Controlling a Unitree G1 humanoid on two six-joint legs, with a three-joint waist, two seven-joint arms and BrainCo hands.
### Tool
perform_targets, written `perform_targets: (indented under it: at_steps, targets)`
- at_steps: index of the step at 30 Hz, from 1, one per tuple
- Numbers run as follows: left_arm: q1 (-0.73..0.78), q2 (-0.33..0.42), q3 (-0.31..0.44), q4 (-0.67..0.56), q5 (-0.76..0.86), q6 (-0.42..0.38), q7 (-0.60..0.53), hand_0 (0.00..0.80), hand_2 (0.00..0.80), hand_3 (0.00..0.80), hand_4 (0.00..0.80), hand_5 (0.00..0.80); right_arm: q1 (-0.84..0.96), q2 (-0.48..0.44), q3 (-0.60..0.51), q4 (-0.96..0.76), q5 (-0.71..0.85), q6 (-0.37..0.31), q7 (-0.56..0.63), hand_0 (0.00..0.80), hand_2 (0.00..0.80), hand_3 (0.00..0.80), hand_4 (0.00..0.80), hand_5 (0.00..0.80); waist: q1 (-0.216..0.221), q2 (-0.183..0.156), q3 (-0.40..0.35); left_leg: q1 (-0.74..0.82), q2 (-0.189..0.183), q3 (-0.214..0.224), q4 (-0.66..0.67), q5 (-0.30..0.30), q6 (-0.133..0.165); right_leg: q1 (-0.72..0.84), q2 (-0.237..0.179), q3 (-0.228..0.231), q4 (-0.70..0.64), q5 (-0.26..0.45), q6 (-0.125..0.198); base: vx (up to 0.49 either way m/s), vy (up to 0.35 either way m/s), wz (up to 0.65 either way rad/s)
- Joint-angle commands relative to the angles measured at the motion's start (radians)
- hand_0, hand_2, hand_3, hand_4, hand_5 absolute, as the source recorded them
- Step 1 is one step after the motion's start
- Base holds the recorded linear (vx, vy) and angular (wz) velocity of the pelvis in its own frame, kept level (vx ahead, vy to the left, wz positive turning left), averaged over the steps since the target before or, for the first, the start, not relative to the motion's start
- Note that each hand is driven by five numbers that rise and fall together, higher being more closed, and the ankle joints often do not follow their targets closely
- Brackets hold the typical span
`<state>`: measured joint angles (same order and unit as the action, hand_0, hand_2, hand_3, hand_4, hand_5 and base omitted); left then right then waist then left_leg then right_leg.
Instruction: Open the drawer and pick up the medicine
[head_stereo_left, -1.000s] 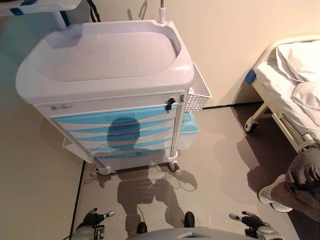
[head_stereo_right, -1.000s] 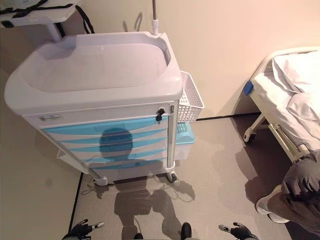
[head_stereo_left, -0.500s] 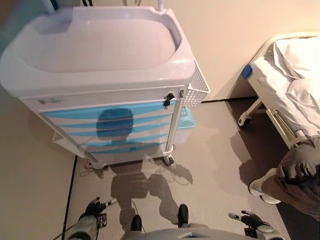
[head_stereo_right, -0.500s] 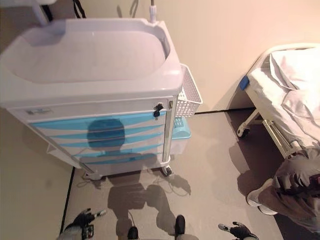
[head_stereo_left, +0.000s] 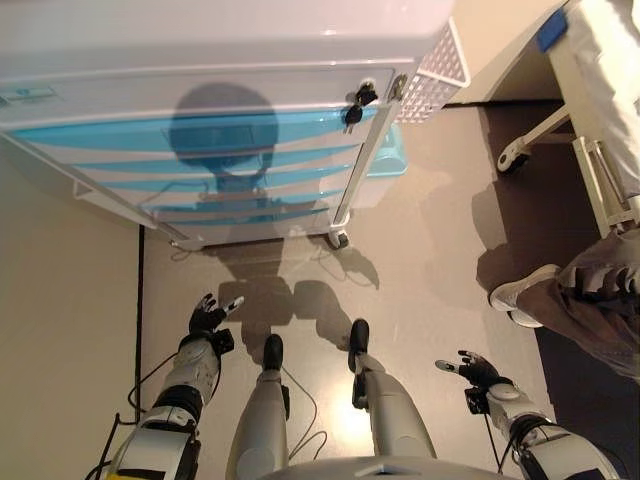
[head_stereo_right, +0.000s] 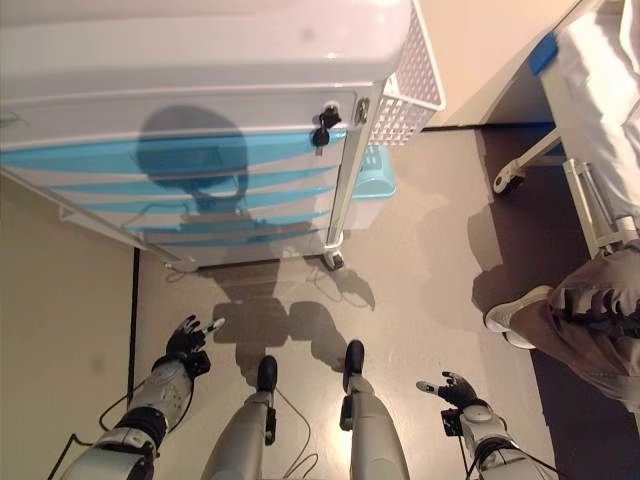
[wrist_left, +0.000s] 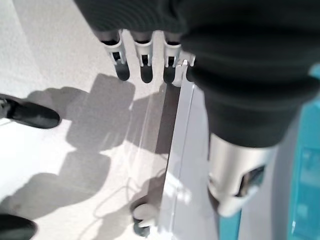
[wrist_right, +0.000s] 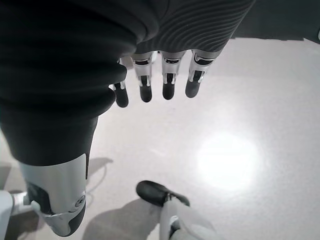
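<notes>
i'm looking down at a white plastic medical cart (head_stereo_left: 200, 60) with a stack of blue-fronted drawers (head_stereo_left: 200, 160), all of them flush and closed. a dark key and lock (head_stereo_left: 353, 103) sits at the upper right corner of the drawer stack. no medicine shows anywhere; whatever the drawers hold is hidden behind their fronts. a white perforated basket (head_stereo_left: 435, 70) hangs on the cart's right side, and i can't see into it from here. just below it, beside the cart, sits a pale blue plastic bin (head_stereo_left: 388, 160), its contents hidden from me as well.

my left hand (head_stereo_left: 208, 315) hangs low over the grey floor (head_stereo_left: 420, 260), well short of the cart, fingers straight and relaxed, holding nothing; its wrist view shows the fingertips (wrist_left: 145, 72) pointing down beside the cart's lower edge and a caster wheel (wrist_left: 142, 220). my right hand (head_stereo_left: 475, 370) hangs on the other side, also well apart from the cart, fingers loosely extended and empty.

to the right stand a white hospital bed frame (head_stereo_left: 590, 130) and a seated person's leg and pale shoe (head_stereo_left: 525, 290).
</notes>
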<state>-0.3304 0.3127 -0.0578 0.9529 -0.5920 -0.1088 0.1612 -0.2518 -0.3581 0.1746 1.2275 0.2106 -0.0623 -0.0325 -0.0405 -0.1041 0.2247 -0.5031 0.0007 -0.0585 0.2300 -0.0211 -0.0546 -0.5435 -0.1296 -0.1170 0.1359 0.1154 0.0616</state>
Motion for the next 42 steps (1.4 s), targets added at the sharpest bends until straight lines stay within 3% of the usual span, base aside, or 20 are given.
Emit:
perform_targets:
  at_steps: [1, 11, 17, 42]
  targets:
    - [-0.053, -0.009, 0.052, -0.063, -0.133, -0.073, 0.028, 0.0, 0.0, 0.0, 0.0, 0.0, 0.003, -0.014, 0.053, -0.021, 0.036, -0.022, -0.026, 0.0, 0.0, 0.0, 0.0, 0.0, -0.011, -0.012, -0.017, -0.067, -0.072, -0.023, 0.059, -0.022, 0.076, 0.007, 0.028, -0.023, 0.143, -0.108, 0.03, -0.032, -0.03, 0.01]
    - [-0.166, -0.061, 0.074, -0.24, -0.395, -0.146, 0.003, 0.0, 0.0, 0.0, 0.0, 0.0, 0.013, -0.012, 0.068, -0.046, 0.038, -0.021, -0.028, 0.0, 0.0, 0.0, 0.0, 0.0, -0.033, -0.037, -0.034, -0.082, -0.061, -0.04, 0.018, -0.008, 0.069, -0.021, 0.039, -0.031, 0.125, -0.101, 0.03, 0.001, -0.021, 0.01]
    - [-0.222, -0.061, 0.07, -0.282, -0.493, -0.161, -0.051, 0.0, 0.0, 0.0, 0.0, 0.0, 0.005, -0.005, 0.083, -0.056, 0.037, -0.022, -0.01, 0.0, 0.0, 0.0, 0.0, 0.0, -0.042, -0.043, -0.036, -0.083, -0.06, -0.04, 0.01, -0.009, 0.071, -0.029, 0.04, -0.025, 0.128, -0.101, 0.031, 0.005, -0.003, 0.0]
    - [-0.305, -0.037, 0.031, -0.381, -0.6, -0.187, -0.15, 0.0, 0.0, 0.0, 0.0, 0.0, 0.019, -0.008, 0.1, -0.074, 0.01, -0.028, 0.032, 0.0, 0.0, 0.0, 0.0, 0.0, -0.061, -0.078, -0.049, -0.083, -0.059, -0.045, -0.004, -0.01, 0.072, -0.033, 0.042, -0.023, 0.11, -0.084, 0.034, 0.0, 0.0, 0.0]
